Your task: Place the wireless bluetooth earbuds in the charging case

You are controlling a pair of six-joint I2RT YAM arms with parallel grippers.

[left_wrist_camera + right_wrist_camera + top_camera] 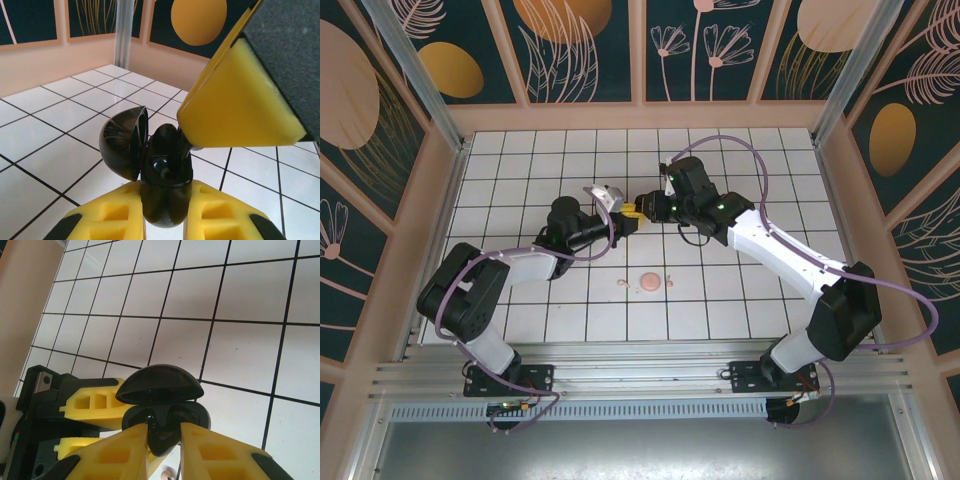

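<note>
A glossy black charging case is held above the tiles, my left gripper shut on its lower body. Its lid stands swung open to the left. My right gripper is shut on a black earbud, whose end is down in the case's open top under the raised lid. That earbud rises from the case, with a right finger just above it. In the top view the two grippers meet tip to tip at mid-table.
A round pale pink case lies on the white grid tiles nearer the arm bases, with a tiny pink earbud just left of it. Wooden walls ring the tiled floor. The left gripper's yellow fingers show beside the case.
</note>
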